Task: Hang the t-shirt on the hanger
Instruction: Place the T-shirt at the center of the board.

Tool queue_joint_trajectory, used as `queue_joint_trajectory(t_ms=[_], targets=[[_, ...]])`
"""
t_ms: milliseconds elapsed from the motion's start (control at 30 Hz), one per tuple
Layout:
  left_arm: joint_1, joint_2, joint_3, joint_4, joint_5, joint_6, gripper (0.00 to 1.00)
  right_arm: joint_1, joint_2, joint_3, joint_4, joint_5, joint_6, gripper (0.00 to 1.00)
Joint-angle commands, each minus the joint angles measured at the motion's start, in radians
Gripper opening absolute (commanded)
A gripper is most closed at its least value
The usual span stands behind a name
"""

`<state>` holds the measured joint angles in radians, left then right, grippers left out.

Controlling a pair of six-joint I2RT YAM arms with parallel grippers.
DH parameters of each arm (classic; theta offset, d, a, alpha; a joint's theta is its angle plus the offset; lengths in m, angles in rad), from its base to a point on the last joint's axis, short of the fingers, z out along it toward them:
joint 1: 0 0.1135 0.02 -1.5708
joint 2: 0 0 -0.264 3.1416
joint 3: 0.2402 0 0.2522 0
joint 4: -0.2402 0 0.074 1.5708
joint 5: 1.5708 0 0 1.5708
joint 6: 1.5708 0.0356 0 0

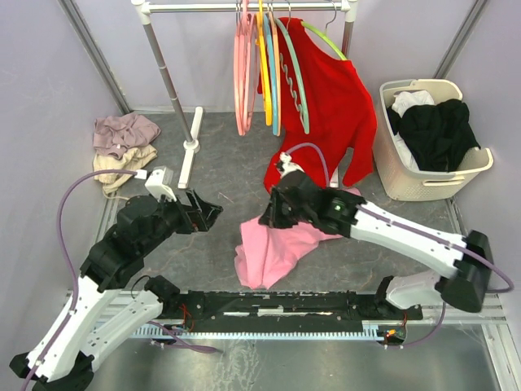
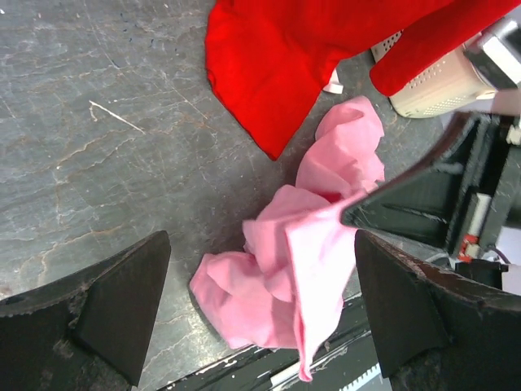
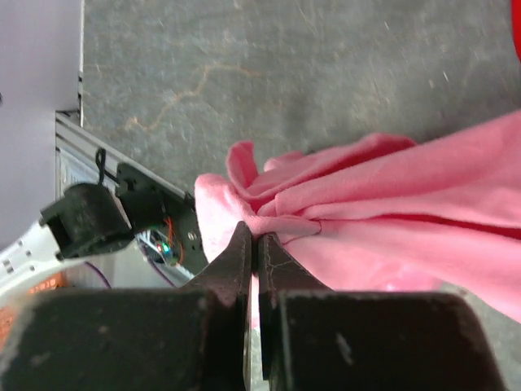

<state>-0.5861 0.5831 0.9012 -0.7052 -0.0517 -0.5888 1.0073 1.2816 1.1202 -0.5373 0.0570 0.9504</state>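
Note:
The pink t-shirt [image 1: 273,248] lies crumpled on the grey floor in front of the arm bases, with one edge lifted. My right gripper [image 1: 263,220] is shut on that lifted fold; in the right wrist view its fingertips [image 3: 255,232] pinch the bunched cloth of the t-shirt [image 3: 391,204]. My left gripper [image 1: 210,213] hovers to the left, open and holding nothing. The left wrist view shows its wide-apart fingers [image 2: 260,236] framing the t-shirt [image 2: 277,285] from a distance. The pale mint-green hanger [image 1: 303,98] hangs on the rail at the back, among other hangers.
A red shirt [image 1: 330,106] hangs on a lime-green hanger [image 1: 326,37] just behind the t-shirt, its hem near the floor. Pink hangers [image 1: 242,73] hang to the left on the rack [image 1: 167,77]. A beige laundry basket [image 1: 444,181] stands at right; a clothes pile [image 1: 122,142] lies far left.

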Motion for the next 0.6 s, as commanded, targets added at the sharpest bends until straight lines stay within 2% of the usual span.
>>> queue_joint_trajectory(t_ms=[0,200,233,300,367,500,567], targets=[[-0.003,-0.029,0.062,-0.05,-0.048,-0.014,0.99,0.007,0.116,0.223,0.083,0.084,-0.097,0.01],[-0.003,-0.048,0.056,-0.059,-0.063,-0.031,0.98,0.008,0.311,0.374,0.022,0.094,-0.236,0.02],[-0.003,-0.048,0.055,-0.062,-0.064,-0.032,0.98,0.007,0.326,0.379,0.011,0.104,-0.258,0.13],[-0.003,-0.046,0.05,-0.063,-0.066,-0.034,0.98,0.008,0.331,0.369,-0.007,0.121,-0.289,0.45],[-0.004,-0.043,0.044,-0.066,-0.069,-0.033,0.98,0.012,0.28,0.333,-0.02,0.129,-0.321,0.61],[-0.003,-0.019,0.026,-0.066,-0.07,-0.038,0.98,0.035,0.138,0.226,-0.072,0.167,-0.353,0.7],[-0.004,-0.009,0.013,-0.052,-0.069,-0.042,0.98,0.049,0.058,0.15,-0.104,0.188,-0.358,0.71]])
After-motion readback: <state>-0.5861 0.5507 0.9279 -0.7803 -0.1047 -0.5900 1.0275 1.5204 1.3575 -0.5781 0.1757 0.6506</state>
